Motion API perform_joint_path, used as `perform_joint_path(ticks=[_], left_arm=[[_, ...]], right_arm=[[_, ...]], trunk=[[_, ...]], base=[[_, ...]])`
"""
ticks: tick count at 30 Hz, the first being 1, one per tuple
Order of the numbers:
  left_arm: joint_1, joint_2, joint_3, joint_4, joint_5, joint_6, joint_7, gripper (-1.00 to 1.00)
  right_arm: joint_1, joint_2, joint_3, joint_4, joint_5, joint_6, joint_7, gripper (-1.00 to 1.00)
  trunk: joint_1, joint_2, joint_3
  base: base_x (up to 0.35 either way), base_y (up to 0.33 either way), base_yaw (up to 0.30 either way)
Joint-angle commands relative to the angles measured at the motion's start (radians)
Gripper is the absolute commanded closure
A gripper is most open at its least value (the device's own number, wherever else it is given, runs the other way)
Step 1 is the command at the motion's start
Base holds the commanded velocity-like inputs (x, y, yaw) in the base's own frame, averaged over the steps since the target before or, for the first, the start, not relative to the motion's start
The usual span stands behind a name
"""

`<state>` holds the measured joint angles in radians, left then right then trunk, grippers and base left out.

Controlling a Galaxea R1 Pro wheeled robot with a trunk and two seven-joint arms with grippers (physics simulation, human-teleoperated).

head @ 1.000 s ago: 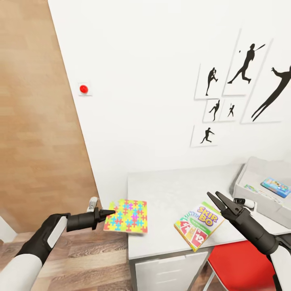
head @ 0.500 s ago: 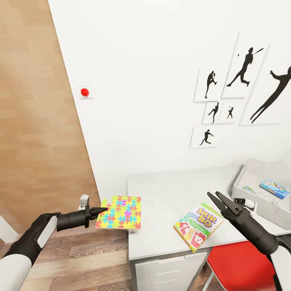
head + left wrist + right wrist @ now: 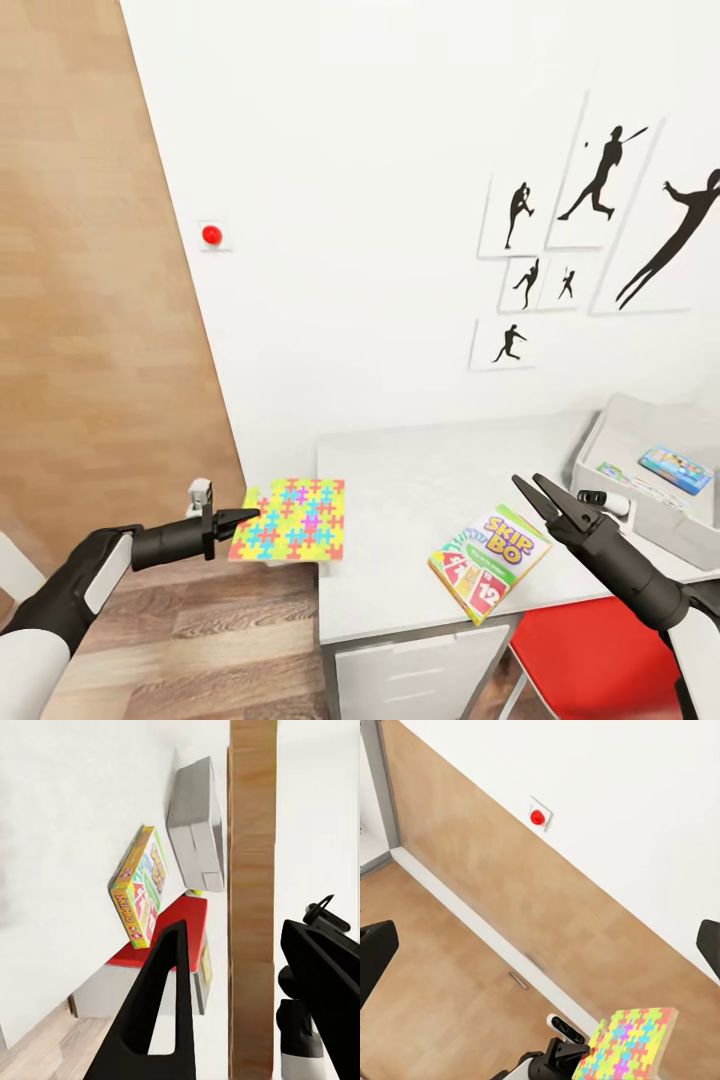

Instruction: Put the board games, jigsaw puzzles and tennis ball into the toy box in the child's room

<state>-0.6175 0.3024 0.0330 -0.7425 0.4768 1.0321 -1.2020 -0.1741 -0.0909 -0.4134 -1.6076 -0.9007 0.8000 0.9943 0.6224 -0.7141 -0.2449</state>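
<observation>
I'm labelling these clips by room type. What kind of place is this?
Most likely a child's bedroom or playroom: baseball-player silhouette posters hang on the white wall, and a colourful jigsaw puzzle and a SKIP-BO game box sit by a pale desk.

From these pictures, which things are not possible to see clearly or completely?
- Toy box, head view: its right part is cut off by the picture's edge.
- Items inside it, beside the small blue board game: too small to identify.
- Jigsaw puzzle: the left end effector covers the grip point, so closure is unclear.
</observation>
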Motion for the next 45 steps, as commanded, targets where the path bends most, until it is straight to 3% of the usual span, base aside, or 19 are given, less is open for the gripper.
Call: perform_joint_path(ticks=[1, 16, 45], left_arm=[[-0.001, 0.001, 0.001, 0.0, -0.001, 0.005, -0.005, 1.0], [-0.001, 0.003, 0.001, 0.0, -0.001, 0.005, -0.01, 1.0], [-0.001, 0.003, 0.001, 0.0, -0.001, 0.003, -0.01, 1.0]], right_arm=[[-0.001, 0.001, -0.001, 0.0, -0.003, 0.005, 0.001, -1.0], [-0.001, -0.001, -0.001, 0.0, -0.003, 0.006, 0.001, -1.0], [-0.001, -0.001, -0.001, 0.0, -0.003, 0.005, 0.001, -1.0]], trunk=[[-0.004, 0.006, 0.002], [-0.061, 0.111, 0.058], [-0.172, 0.314, 0.184]], base=[[0.0, 0.0, 0.0], [-0.185, 0.0, -0.11], [-0.006, 0.0, -0.208]])
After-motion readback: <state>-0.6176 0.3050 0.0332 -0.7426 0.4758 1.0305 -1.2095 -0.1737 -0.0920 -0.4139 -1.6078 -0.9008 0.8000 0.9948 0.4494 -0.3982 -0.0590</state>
